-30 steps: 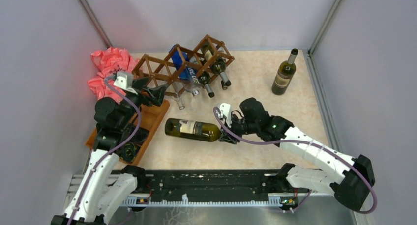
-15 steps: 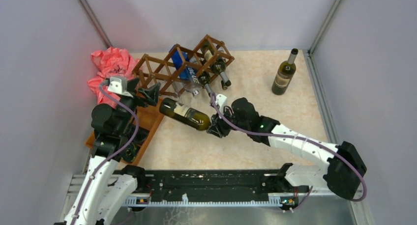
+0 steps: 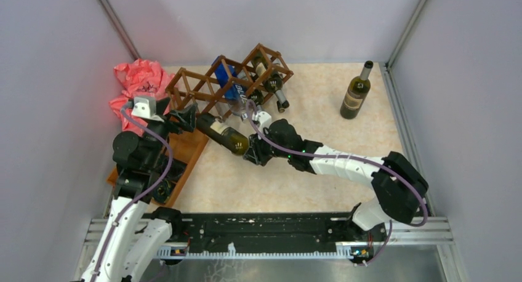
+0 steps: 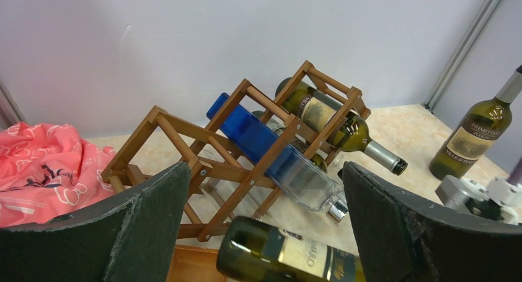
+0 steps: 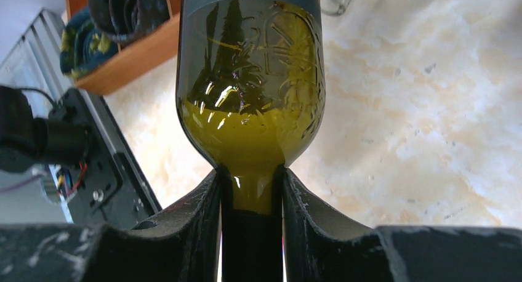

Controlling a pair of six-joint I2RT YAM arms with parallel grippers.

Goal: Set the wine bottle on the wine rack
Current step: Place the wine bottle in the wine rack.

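The right gripper (image 3: 252,151) is clenched on the neck of the wine bottle (image 3: 223,134), one finger on each side of the neck in the right wrist view (image 5: 251,177). The glass is dark green with a pale label. The wine bottle (image 5: 249,91) lies nearly level, neck towards the right arm and base towards the near left part of the rack (image 3: 206,85). From above, the base looks to be just at the rack's front, but the overlap hides whether it touches the slats or has entered a cell. In the left wrist view the wine bottle (image 4: 283,254) shows low down, in front of the rack (image 4: 271,148) and below its lower cells.

The left gripper (image 3: 184,116) is released, its jaws spread wide and holding nothing. It sits just beside the rack's near left end, facing it (image 4: 266,171), and the wine bottle's base appears between its fingers (image 4: 148,226) without touching them.

The rack stands skewed on the table (image 3: 320,140). A blue bottle (image 3: 226,82) lies in a middle cell, and green bottles (image 3: 274,82) lie in the cells at the right end, necks pointing out of the front. An upright bottle (image 3: 356,94) stands well to the right of the rack. A pink cloth (image 3: 135,85) lies to the left of the rack, and a tray (image 3: 191,149) sits in front of its left end, partly under the left arm.
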